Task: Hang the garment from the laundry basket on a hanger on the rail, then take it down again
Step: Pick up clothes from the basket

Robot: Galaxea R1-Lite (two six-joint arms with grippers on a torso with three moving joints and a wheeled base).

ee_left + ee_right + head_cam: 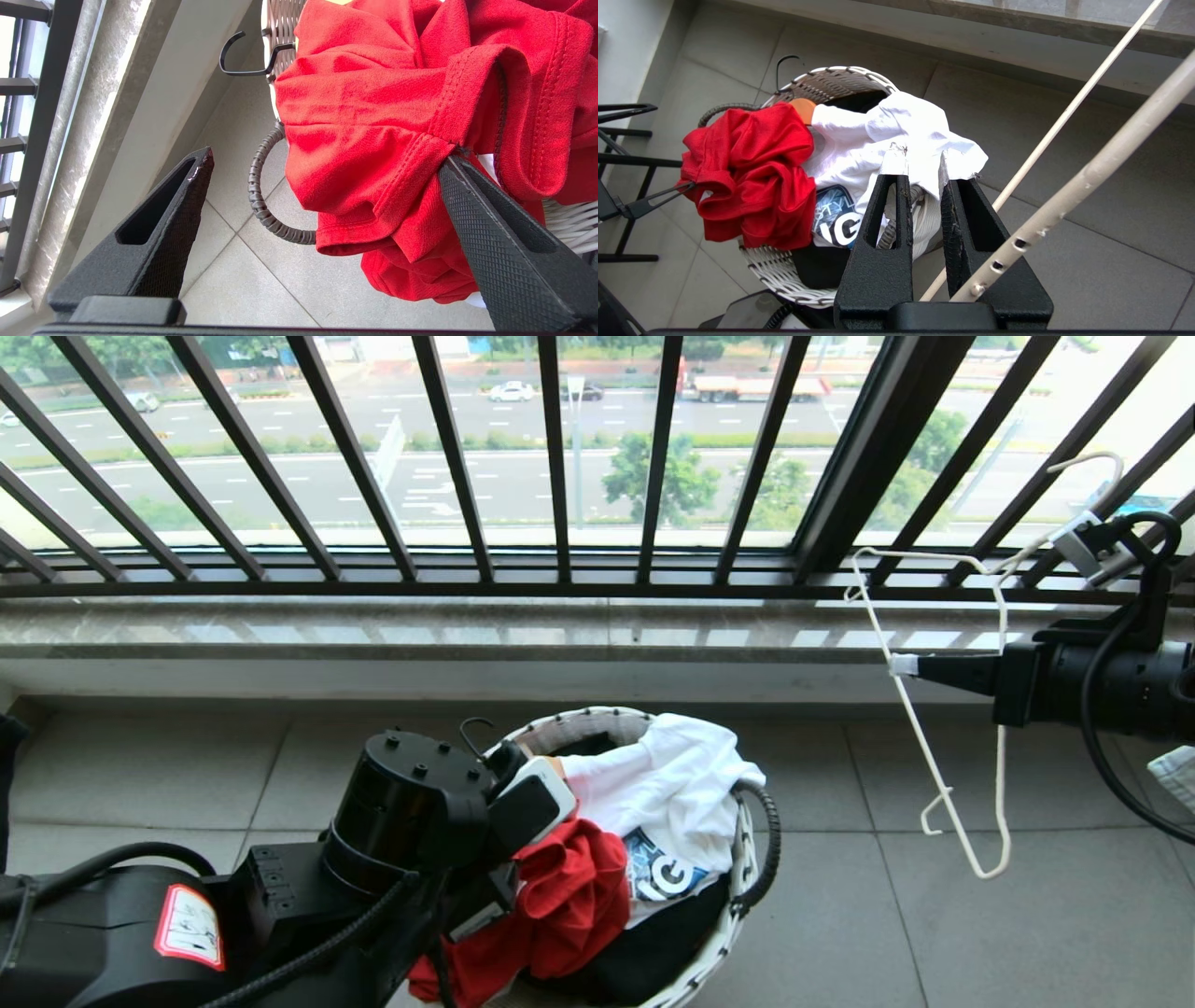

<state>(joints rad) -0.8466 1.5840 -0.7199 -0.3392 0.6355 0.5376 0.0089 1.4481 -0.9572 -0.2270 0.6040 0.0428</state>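
Head view: grey tiled floor (934,933), left hand (322,163) spread, right hand (904,665) clamping hanger (943,784).

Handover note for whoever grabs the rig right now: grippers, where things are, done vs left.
Left gripper: open, down at the laundry basket, one finger against a fold of the red T-shirt, nothing gripped yet.
Right gripper: shut on the white wire hanger, held out to the right of the basket, above the floor.
Red T-shirt lies bunched over the basket's rim, beside a white T-shirt and a dark garment below.
Rail: not in view.
Done: hanger picked up.
Left: grip and lift the red T-shirt, put it on the hanger, hang it on the rail, then take it down.
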